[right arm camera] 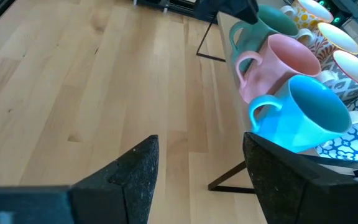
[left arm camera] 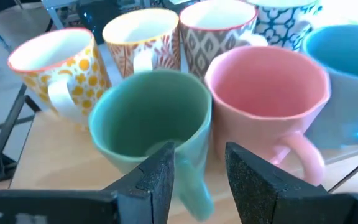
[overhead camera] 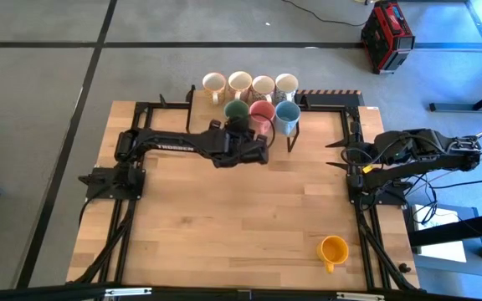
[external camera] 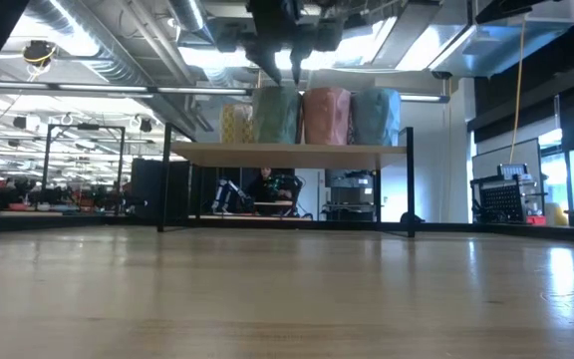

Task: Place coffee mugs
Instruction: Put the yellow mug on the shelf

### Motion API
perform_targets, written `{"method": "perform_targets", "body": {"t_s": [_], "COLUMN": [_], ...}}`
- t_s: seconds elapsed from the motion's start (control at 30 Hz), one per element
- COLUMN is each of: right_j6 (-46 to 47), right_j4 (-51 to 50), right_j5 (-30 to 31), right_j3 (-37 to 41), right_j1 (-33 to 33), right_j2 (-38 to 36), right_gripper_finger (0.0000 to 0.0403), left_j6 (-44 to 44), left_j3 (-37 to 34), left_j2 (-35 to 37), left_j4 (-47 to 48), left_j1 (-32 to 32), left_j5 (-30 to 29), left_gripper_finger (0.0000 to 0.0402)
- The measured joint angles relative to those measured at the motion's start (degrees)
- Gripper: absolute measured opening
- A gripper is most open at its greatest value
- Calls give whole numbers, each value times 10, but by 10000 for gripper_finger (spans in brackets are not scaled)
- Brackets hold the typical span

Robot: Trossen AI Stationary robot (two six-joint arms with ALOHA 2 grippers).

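Seven mugs stand on a raised wooden shelf (overhead camera: 325,104) at the table's far edge. The back row holds several cream patterned mugs (left arm camera: 143,37). In front of them are the green mug (left arm camera: 151,118), the pink mug (left arm camera: 266,87) and the light blue mug (left arm camera: 344,74). My left gripper (left arm camera: 199,168) is open at the green mug (overhead camera: 237,109), with one finger on each side of its handle (left arm camera: 194,180). The orange-yellow mug (overhead camera: 334,249) stands alone on the table near its right near corner. My right gripper (right arm camera: 201,168) waits open over the table's right side (overhead camera: 335,155). My left gripper comes at the green mug level from the near side, its fingers (left arm camera: 160,168) flanking the handle (left arm camera: 194,180). A gap shows between the handle and one finger; I cannot tell whether the other finger touches it. The mug stands upright on the shelf.
The shelf stands on thin black legs (right arm camera: 219,180) with open room beneath it. The pink mug's handle (left arm camera: 300,155) is close beside my left gripper. Bare wooden table (overhead camera: 241,217) spreads out between the shelf and the near edge.
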State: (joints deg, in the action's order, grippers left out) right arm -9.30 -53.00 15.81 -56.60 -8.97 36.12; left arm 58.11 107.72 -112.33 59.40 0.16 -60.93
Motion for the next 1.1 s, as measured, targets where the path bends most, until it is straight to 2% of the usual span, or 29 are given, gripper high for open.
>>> {"method": "perform_targets", "body": {"t_s": [0.23,0.37,0.67,0.9,1.1], "right_j6": [14,15,20,49,131], "right_j4": [0,0,-2,-11,-16], "right_j5": [0,0,-43,-124,-223], "right_j3": [0,0,0,0,0], "right_j1": [0,0,0,0,-1], "right_j2": [0,0,0,12,39], "right_gripper_finger": [223,223,223,223,223], "left_j6": [-34,-78,-158,-152,-152], "left_j3": [27,64,125,93,18], "left_j2": [0,0,0,-2,-3], "left_j4": [2,2,-8,-53,-162], "left_j1": [-6,-17,-90,-160,-222], "left_j5": [-1,4,55,168,190], "left_gripper_finger": [137,137,137,137,137]}}
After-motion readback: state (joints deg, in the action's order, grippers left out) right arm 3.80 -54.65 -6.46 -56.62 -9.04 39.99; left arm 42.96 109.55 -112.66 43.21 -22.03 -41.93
